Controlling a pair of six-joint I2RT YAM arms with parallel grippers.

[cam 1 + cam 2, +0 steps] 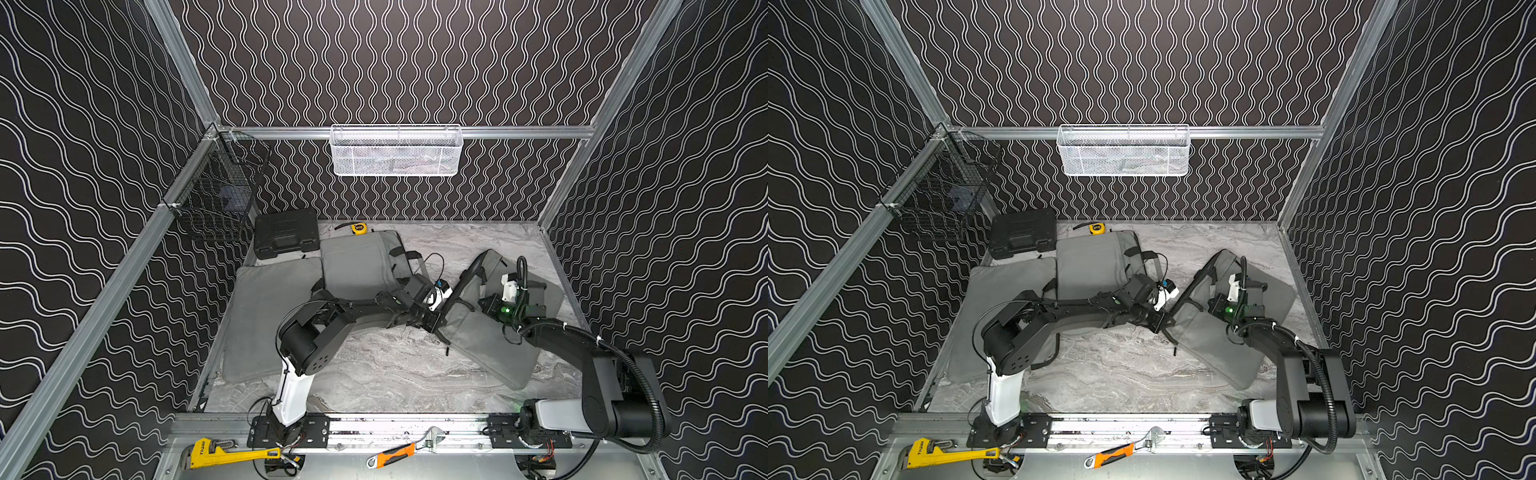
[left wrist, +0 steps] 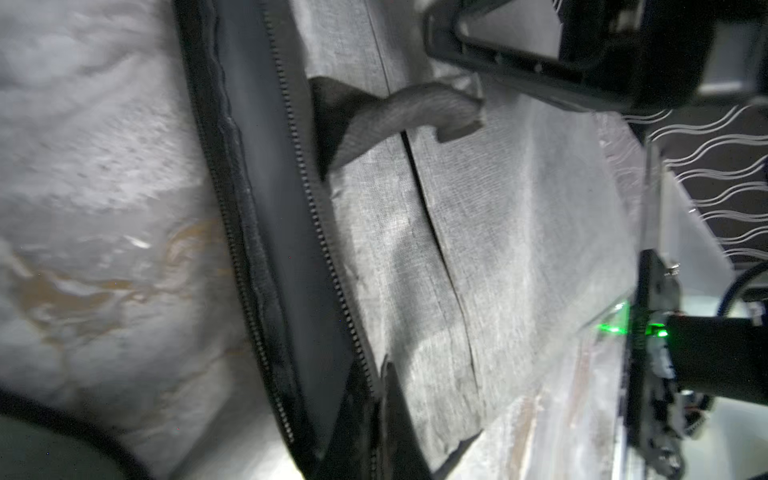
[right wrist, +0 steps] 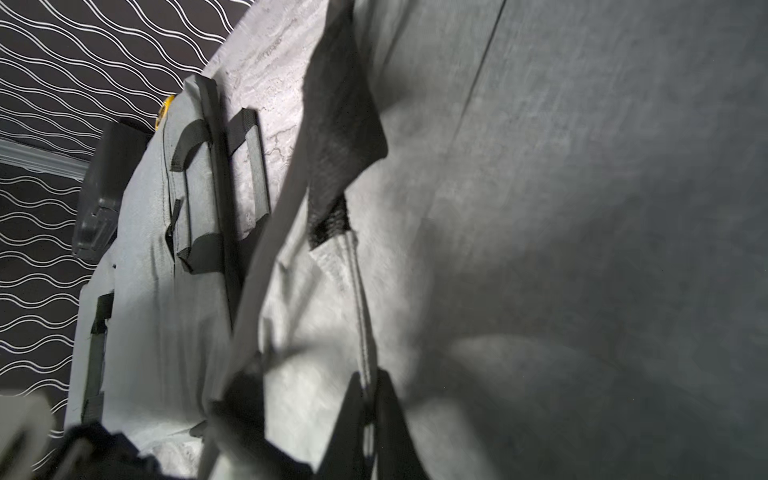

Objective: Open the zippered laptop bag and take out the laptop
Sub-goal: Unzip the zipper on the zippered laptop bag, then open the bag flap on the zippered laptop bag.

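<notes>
A grey marbled surface (image 1: 395,374) is ringed by dark walls with wavy white lines. The laptop bag (image 1: 490,353) is laid slanted on the right part of it, and no laptop is seen. The left fingers (image 2: 399,424) are pressed together by the zipper (image 2: 326,241), which is parted here; what is pinched cannot be told. A grey strap (image 3: 359,299) is pinched by the right fingers (image 3: 392,424). If that strap is let slip, the whole bag may be dragged along and the zipper may get stuck.
</notes>
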